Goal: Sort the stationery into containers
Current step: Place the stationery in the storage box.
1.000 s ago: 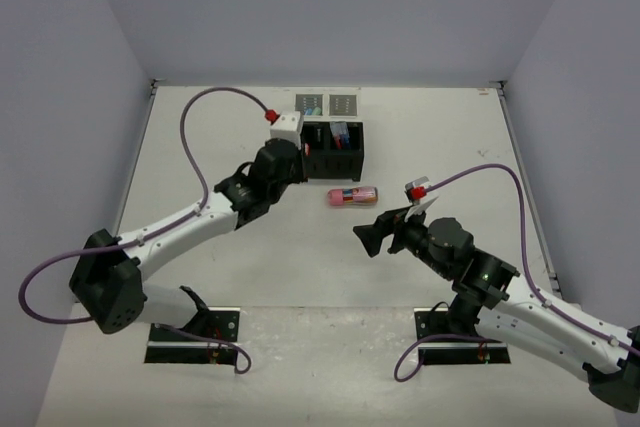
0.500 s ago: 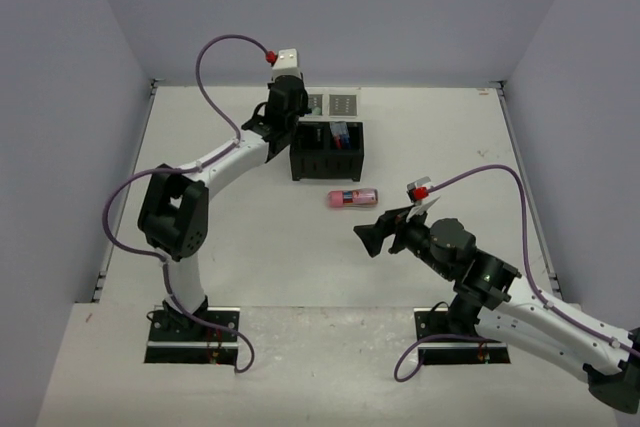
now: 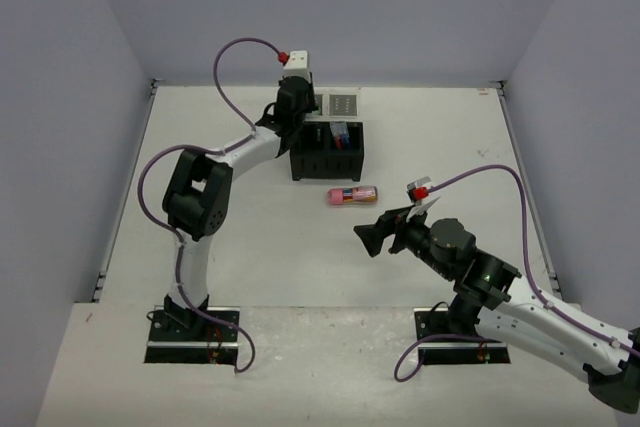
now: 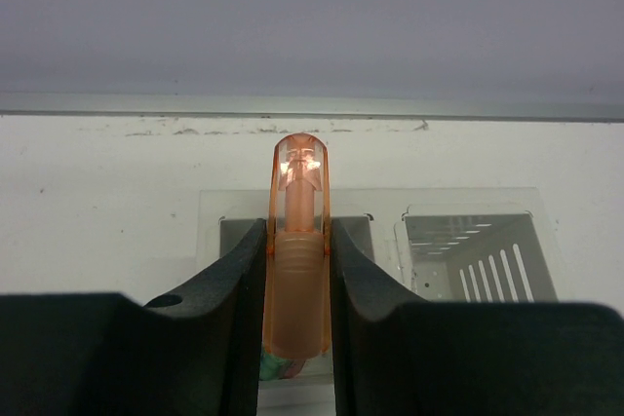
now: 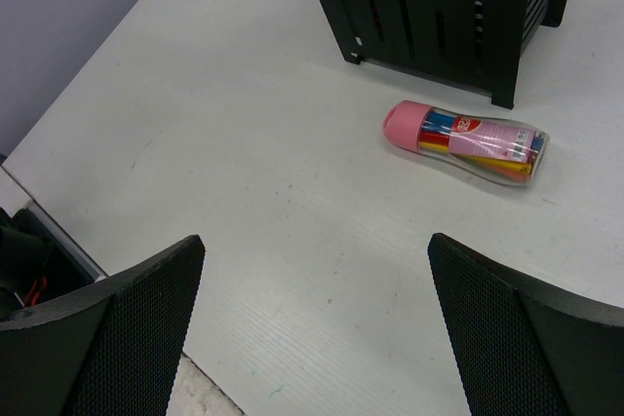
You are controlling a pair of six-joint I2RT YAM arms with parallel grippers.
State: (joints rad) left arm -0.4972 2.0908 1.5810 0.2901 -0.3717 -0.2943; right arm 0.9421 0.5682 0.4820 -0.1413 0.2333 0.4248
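- The left tool (image 4: 296, 233) is clamped narrowly on a highlighter (image 4: 296, 289), one finger on each side of the barrel.
- The highlighter is stubby and see-through orange. It has a clear rounded cap, and the tip shows inside the cap. It points away from the wrist camera, and no writing on it can be read.
- From the left wrist view, the highlighter hangs over the left tray (image 4: 236, 237), one of two pale grey trays at the far edge of the worktop (image 3: 230, 247). The right tray (image 4: 478, 252) sits just beside the first.
- From above, the left tool (image 3: 298, 97) is just behind the black box (image 3: 327, 152). Red and blue pens (image 3: 340, 134) stand in the box's right compartment.
- A tube (image 5: 468, 141) lies on its side on the worktop, near the front of the box and apart from it. It has a pink cap, a clear body with coloured sticks inside, and a pink label with a small red mark. The print is too small to read.
- The right tool (image 5: 314, 241) is spread wide and holds nothing. It hovers on the near side of the tube.
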